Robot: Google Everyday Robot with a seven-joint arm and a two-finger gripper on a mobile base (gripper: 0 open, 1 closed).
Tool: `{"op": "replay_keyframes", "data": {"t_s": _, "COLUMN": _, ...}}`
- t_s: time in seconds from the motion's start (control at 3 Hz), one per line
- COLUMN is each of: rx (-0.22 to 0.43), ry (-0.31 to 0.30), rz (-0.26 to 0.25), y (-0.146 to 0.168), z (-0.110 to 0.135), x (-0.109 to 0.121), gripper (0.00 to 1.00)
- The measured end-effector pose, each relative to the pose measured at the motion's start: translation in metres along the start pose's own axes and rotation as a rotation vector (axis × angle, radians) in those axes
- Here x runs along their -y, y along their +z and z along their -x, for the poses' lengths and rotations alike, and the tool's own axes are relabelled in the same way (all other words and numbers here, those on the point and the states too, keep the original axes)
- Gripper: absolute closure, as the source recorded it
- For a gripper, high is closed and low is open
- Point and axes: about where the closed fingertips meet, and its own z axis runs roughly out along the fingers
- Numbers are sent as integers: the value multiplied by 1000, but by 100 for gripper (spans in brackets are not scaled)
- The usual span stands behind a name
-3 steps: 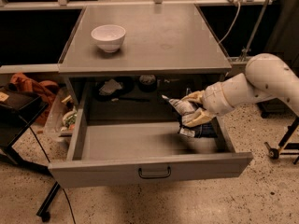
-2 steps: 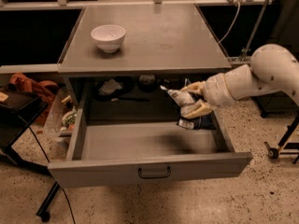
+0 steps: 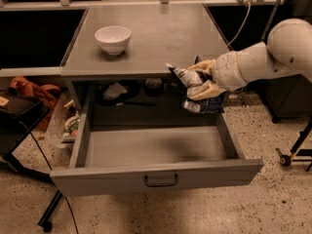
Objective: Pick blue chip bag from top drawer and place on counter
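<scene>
Blue chip bag, a small glossy dark-blue snack packet with white panels (image 3: 204,105), hangs clear of the drawer in the robot's two-finger gripper (image 3: 194,81).

Nearest you, the wide, shallow grey metal top drawer (image 3: 156,172) stands open, its slim dark bar handle (image 3: 161,181) facing the camera. Above its right rear corner, the tan fingers (image 3: 205,89) are closed on the bag's upper half. The lower blue end droops free beneath them. As far as can be seen, the bag touches neither the drawer nor the cabinet. Its crumpled white top sits about level with the front edge of the flat grey metal counter (image 3: 161,33), just in front of it. Farther back, a white round bowl (image 3: 112,38) stands on the counter's left side, well apart from the gripper.

The step in hand looks to be the carry from drawer to counter. Your best course is to raise the gripper until the drooping end clears the counter's front lip, and only then move inward, or the tail may catch on the edge. Keep the fingers firm, since glossy film is likely to slip. Aim for the open right-hand half, away from the bowl. Lower until the bag rests flat before you let go.
</scene>
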Motion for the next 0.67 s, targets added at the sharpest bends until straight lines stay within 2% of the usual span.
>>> {"op": "replay_keyframes", "data": {"t_s": 0.33, "rx": -58, "ry": -51, "rz": -58, "y": -11, "z": 21, "x": 31, "gripper": 100}}
{"op": "replay_keyframes", "data": {"t_s": 0.67, "rx": -129, "ry": -70, "rz": -91, "y": -9, "z": 32, "x": 69, "gripper": 100}}
